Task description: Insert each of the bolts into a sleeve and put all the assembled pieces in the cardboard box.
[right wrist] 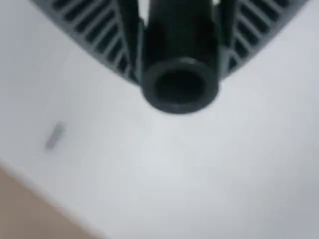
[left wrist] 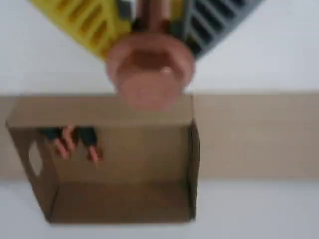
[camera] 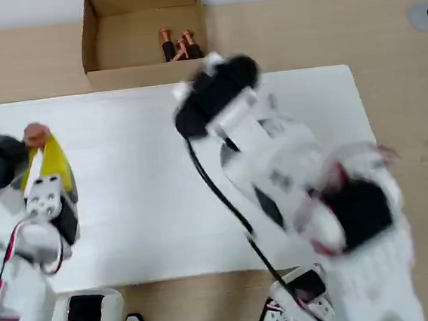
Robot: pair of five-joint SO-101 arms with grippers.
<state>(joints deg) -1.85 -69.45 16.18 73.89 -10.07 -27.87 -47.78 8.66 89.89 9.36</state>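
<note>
My left gripper (camera: 40, 151), with one yellow finger, is shut on a copper bolt (camera: 36, 134) at the left edge of the white mat (camera: 141, 190). In the left wrist view the bolt (left wrist: 149, 69) points its round head toward the cardboard box (left wrist: 189, 149). My right gripper (camera: 194, 109) is shut on a black sleeve (right wrist: 180, 74), its open bore facing outward above the mat (right wrist: 164, 174). The cardboard box (camera: 92, 36) stands beyond the mat's far edge and holds several assembled pieces (camera: 179, 46), also seen as pieces (left wrist: 72, 141) against one inner wall.
The right arm's white body (camera: 315, 189) and its black cable (camera: 221, 198) cross the mat's right half. A grey disc (camera: 424, 15) lies on the wooden table at the far right. The mat's middle is bare.
</note>
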